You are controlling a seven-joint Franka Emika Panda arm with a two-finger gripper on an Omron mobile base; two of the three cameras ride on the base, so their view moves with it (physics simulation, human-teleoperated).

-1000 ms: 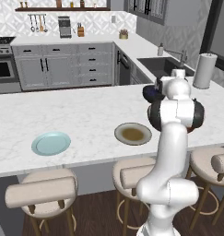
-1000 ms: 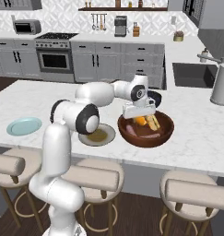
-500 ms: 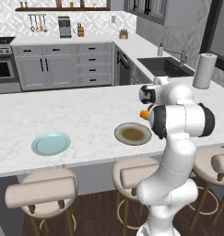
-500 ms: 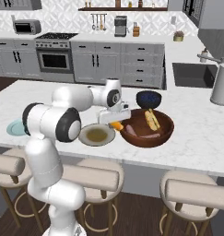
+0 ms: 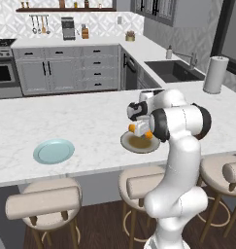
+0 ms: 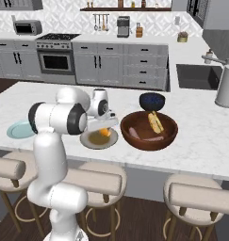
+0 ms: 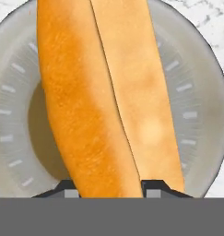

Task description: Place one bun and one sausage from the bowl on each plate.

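Right now my tool (image 7: 106, 186) grips the bun (image 7: 109, 92) near its middle, hanging it over the grey plate (image 7: 203, 106) on the worktop (image 6: 200, 132) so it lands centred. Another bun waits in the wooden bowl (image 6: 134, 136), and the light blue plate (image 5: 53, 151) sits well apart.

Bright even rendered light, soft shadows, slight blur
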